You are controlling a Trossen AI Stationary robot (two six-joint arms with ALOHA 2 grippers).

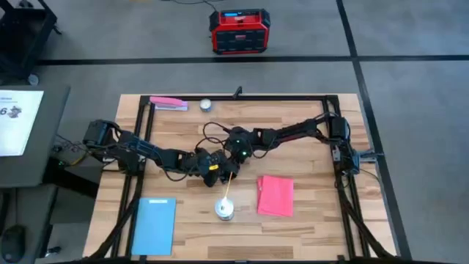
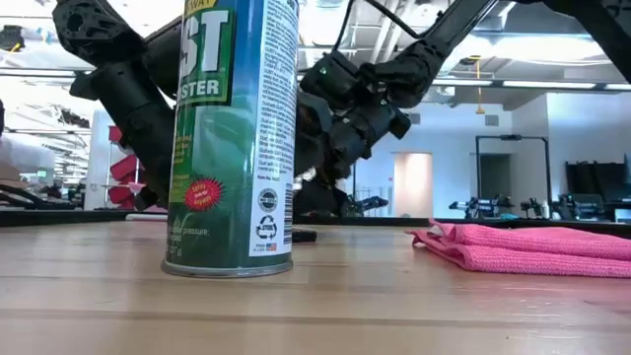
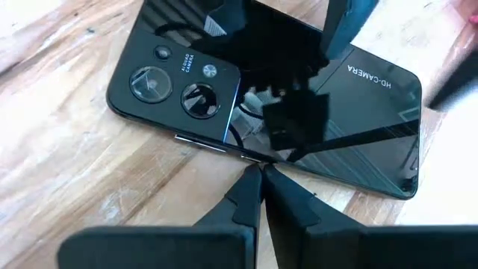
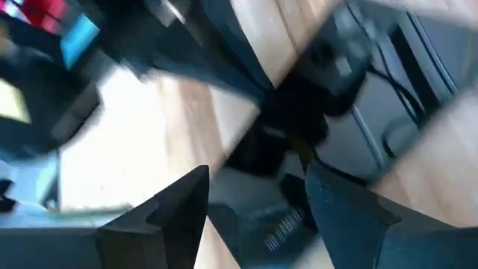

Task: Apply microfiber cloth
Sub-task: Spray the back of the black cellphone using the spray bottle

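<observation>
1. The cloth [image 1: 275, 196] lies folded on the table, on my right-hand side, near the front edge. Neither of my claws touches it.
2. My left claw [image 3: 260, 173] has its tips pressed together, holding nothing. It rests at the long edge of the phone [image 3: 261, 97], which lies flat, back side up, near mid-table.
3. I judge the left claw sits there to steady the phone for wiping, though it only meets the edge and does not pinch it.
4. My right claw [image 4: 258, 187] is spread wide and empty. It hangs over mid-table above the phone, well apart from the cloth.
5. Judging by this, the cloth step is not yet begun: the right claw must first travel to the cloth and lift it.
6. The can [image 1: 225, 209] stands upright just beside the cloth, between it and the blue sheet [image 1: 154, 224]. Its straw [image 1: 230, 183] slants up toward the claws.
7. That can and straw could be knocked on a low path to the cloth, I think.
8. A pink strip [image 1: 168, 103] and a small ball [image 1: 206, 105] lie at the far edge, out of the way.
</observation>
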